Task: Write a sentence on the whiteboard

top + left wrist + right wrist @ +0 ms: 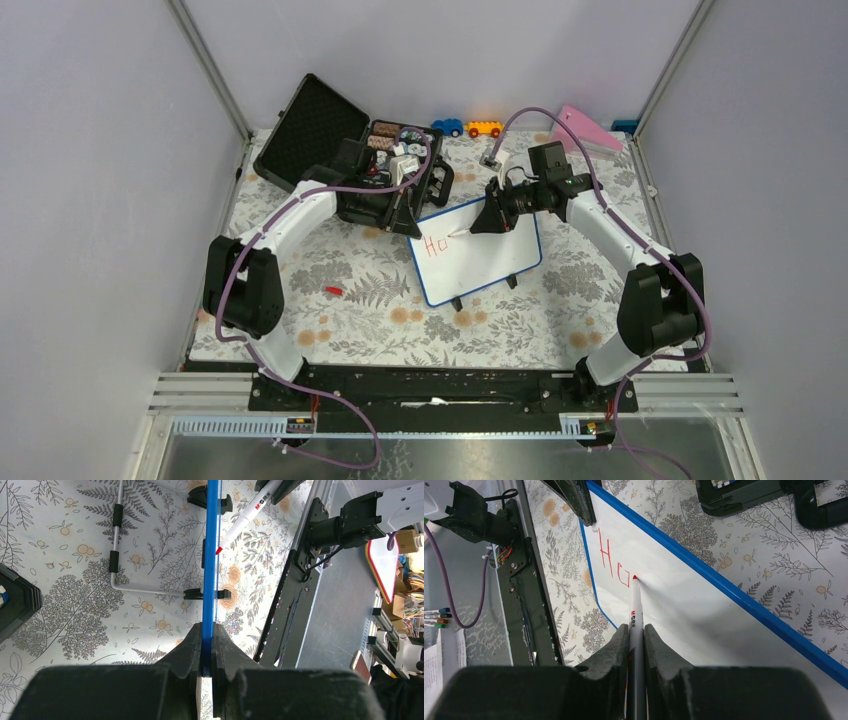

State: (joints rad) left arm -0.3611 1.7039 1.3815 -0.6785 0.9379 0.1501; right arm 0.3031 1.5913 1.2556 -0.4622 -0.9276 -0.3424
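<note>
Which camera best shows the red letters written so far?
Right wrist: the red letters show large and sharp, an H and a second letter, with the marker tip just past it. Top view shows them tiny; left wrist sees the whiteboard edge-on, no writing.

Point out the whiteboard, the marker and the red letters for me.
whiteboard [495,262]: top view, bare white face.
marker [636,605]: right wrist view, white barrel.
red letters [607,557]: right wrist view, on the H.

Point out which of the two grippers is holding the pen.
The right gripper: its jaws are shut on the white pen, red tip at the whiteboard. The left gripper instead clamps the whiteboard's blue edge.
</note>
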